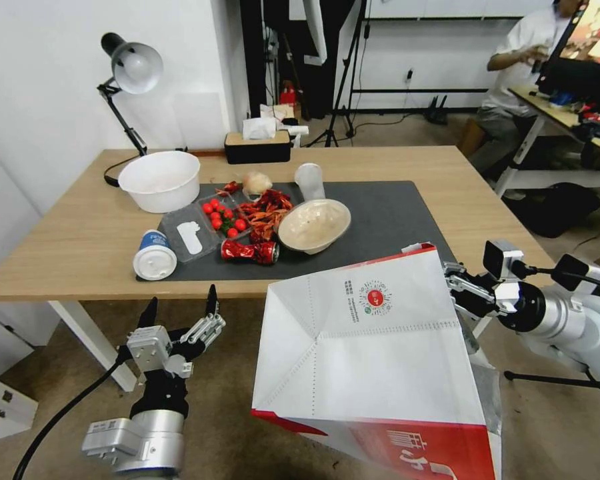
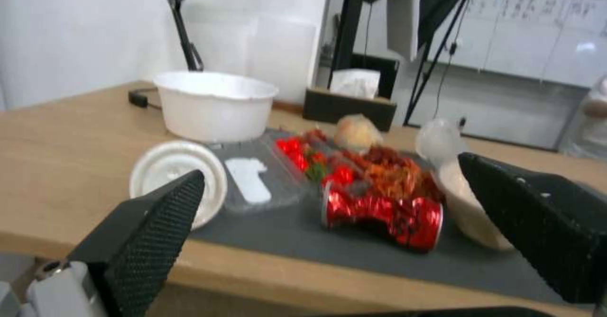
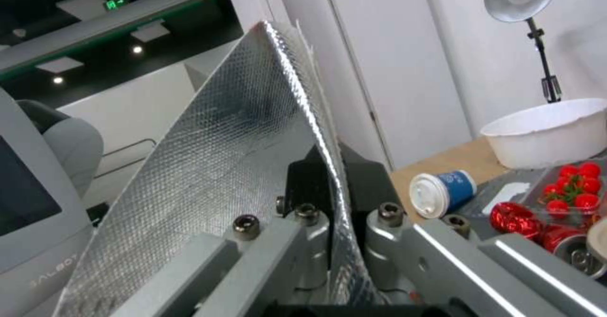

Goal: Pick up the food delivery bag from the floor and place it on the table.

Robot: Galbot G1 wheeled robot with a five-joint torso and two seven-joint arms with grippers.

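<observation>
Already off the floor, the food delivery bag (image 1: pixel 373 360) hangs tipped in the air at the near right, its white folded side panel with the small round red logo turned up toward the head camera and its far corner level with the near edge of the worktop (image 1: pixel 67 247). It looks light and probably empty, yet it is big, thin-walled and floppy: paper outside, foil inside, stiff only along the creases. The right tool (image 1: pixel 461 283) is clamped on the bag's upper right edge, and the right wrist view shows the foil-lined wall (image 3: pixel 208 165) pinched between its two pads. Such a single-edge pinch lets the bag swing and twist, and the smooth foil may slip or the paper tear if it is jerked; a hold near a fold or by the strap handles would likely be firmer.

Free space on the dark mat (image 1: pixel 393 213) lies to the right of the beige bowl (image 1: pixel 313 225), the crushed red can (image 1: pixel 250 251) and the tray of tomatoes (image 1: pixel 221 217), so the bag should go down there, clear of the clutter.

Near left, the left tool (image 1: pixel 180 308) hovers below the worktop edge with fingers spread apart, holding nothing
</observation>
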